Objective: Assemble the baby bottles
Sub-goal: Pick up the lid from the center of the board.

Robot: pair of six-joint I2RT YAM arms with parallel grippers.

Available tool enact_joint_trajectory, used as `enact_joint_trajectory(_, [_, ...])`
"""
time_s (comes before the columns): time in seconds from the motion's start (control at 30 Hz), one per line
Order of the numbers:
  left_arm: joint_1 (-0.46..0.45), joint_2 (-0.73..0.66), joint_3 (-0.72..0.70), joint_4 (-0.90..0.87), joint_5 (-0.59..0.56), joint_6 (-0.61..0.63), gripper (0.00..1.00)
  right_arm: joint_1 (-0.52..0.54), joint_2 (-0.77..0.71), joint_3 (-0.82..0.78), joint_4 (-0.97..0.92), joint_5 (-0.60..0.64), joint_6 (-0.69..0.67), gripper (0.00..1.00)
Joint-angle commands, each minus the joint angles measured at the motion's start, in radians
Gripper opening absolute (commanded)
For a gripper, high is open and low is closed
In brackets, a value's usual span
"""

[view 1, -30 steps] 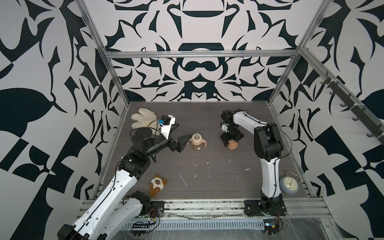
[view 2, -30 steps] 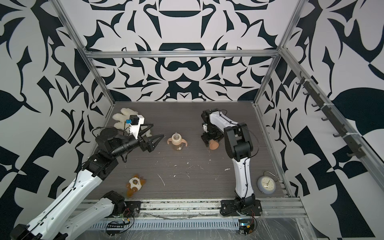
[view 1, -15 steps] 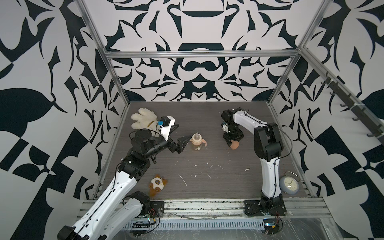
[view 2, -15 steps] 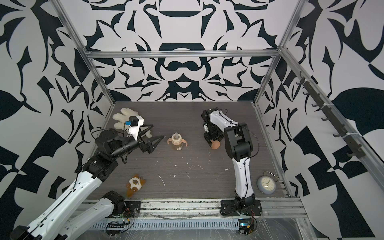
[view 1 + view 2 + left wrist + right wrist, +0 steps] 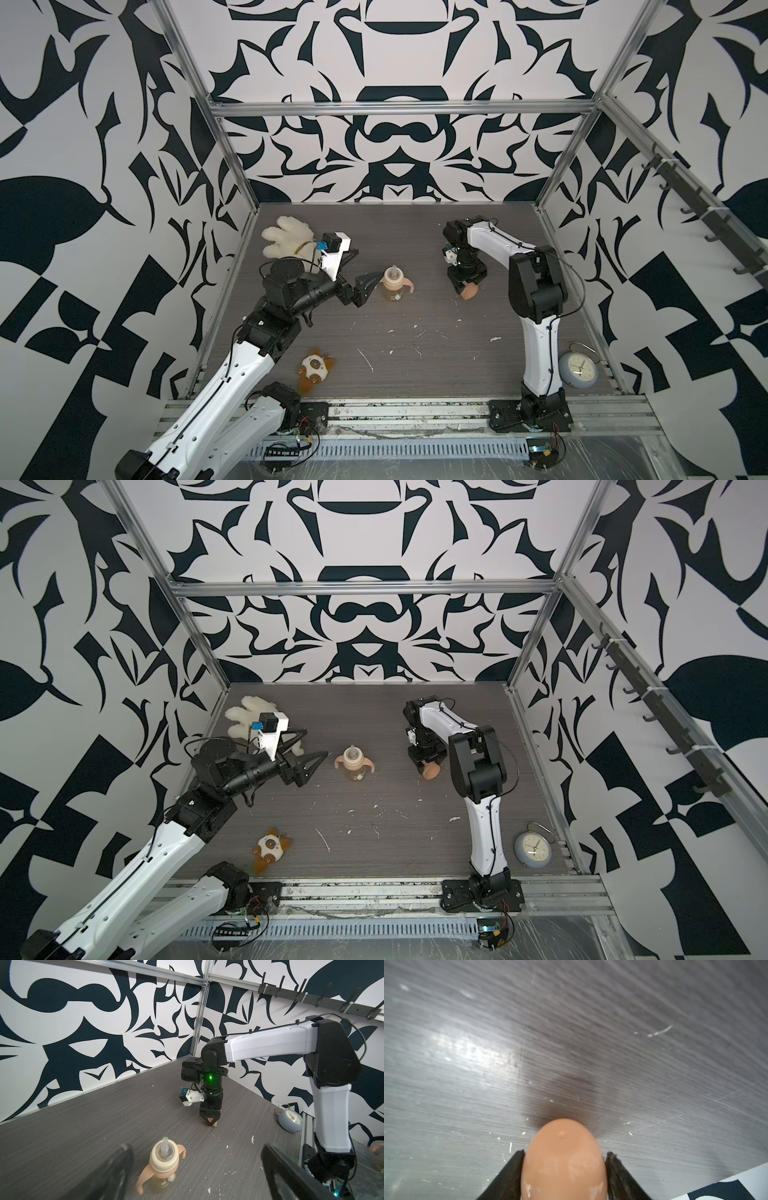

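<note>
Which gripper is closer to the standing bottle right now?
Left. The left gripper stands open just beside the bottle, not touching it; the right gripper is farther off, closed on the peach cap.

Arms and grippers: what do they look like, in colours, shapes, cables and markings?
The left arm and right arm have white link shells, black joint housings and thin black cables along them. The left gripper and right gripper are black, tapering to points, each with a white camera mount at the wrist. A green light glows on the right arm's wrist.

The bottle [image 5: 392,286] stands left of the dome cap [image 5: 469,293], the plush toy [image 5: 312,368] before both.
</note>
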Motion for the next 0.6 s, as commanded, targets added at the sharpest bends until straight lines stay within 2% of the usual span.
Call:
enact_joint_trajectory(0.0, [-0.001,-0.006,-0.008,0.017,0.013,0.002,0.99,0.006,-0.079,-0.014,0.014,-0.035,0.003,0.60])
enact_joint_trajectory(0.3, [-0.001,0.023,-0.001,0.018,0.023,-0.010,0.99,0.006,-0.288,-0.117,0.145,-0.086,0.037,0.59])
enact_joint_trajectory(0.4, [-0.001,0.026,0.000,0.017,0.024,-0.015,0.99,0.006,-0.427,-0.226,0.284,-0.124,0.049,0.59])
enact_joint_trajectory(0.5, [-0.001,0.033,0.002,0.023,0.030,-0.021,0.99,0.006,-0.606,-0.381,0.501,-0.172,0.072,0.58])
enact_joint_trajectory(0.57, [-0.001,0.045,0.006,0.023,0.037,-0.026,0.99,0.007,-0.702,-0.469,0.637,-0.198,0.086,0.55])
